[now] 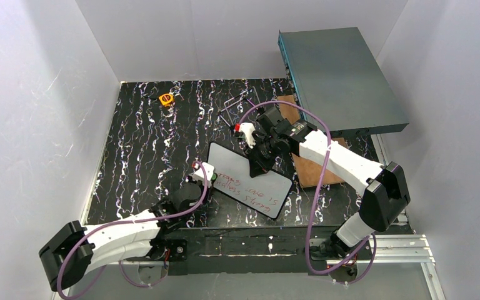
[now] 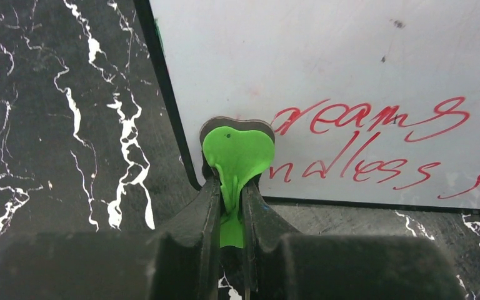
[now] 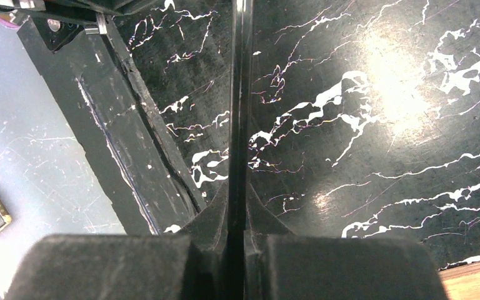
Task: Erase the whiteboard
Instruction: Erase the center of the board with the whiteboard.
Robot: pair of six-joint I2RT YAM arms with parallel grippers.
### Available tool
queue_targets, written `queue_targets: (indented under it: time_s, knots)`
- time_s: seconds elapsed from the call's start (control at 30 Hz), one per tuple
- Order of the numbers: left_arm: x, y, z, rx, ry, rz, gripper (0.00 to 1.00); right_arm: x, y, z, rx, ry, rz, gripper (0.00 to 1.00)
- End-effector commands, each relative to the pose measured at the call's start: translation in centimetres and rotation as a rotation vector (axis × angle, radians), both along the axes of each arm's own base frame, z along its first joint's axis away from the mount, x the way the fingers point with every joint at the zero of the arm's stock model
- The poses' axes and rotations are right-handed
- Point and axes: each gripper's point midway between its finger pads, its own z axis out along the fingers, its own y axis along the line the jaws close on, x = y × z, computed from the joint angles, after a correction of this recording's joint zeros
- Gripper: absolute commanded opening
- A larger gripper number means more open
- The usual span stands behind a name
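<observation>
The whiteboard (image 1: 250, 181) stands tilted near the middle of the black marbled surface (image 1: 144, 137), with red writing (image 2: 375, 119) across its lower half. The right end effector (image 3: 238, 206) is clamped narrow on the board's thin black top edge. The left end effector (image 2: 231, 194) pinches a green heart-shaped pad (image 2: 240, 150), which touches the board's near left corner, just beside the first red word.
</observation>
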Motion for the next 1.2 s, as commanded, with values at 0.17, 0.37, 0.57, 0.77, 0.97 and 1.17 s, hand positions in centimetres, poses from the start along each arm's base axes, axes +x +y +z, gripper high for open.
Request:
queue_targets:
  time_s: [0.17,0.37,0.57,0.77,0.97,1.17]
  knots:
    - [-1.4,0.6,-1.2,-0.009,0.143,0.045,0.00,0.1,1.9,3.4,0.122,-0.087,0.090,0.01]
    - [-0.6,-0.2,0.0,-0.010,0.107,0.030,0.00,-0.1,1.9,3.5,0.130,-0.079,0.094,0.01]
    - [1.5,-1.4,4.5,0.008,-0.017,0.007,0.00,-0.4,2.0,3.5,0.136,-0.067,0.103,0.01]
    - [3.0,-2.3,8.5,-0.018,-0.086,-0.009,0.00,-0.5,1.9,3.4,0.137,-0.068,0.105,0.01]
    - [3.2,-1.8,7.4,-0.016,-0.035,0.009,0.00,-0.4,1.8,3.3,0.133,-0.074,0.105,0.01]
    - [1.7,-0.9,3.1,-0.041,0.078,0.048,0.00,-0.2,1.6,3.5,0.128,-0.091,0.098,0.01]
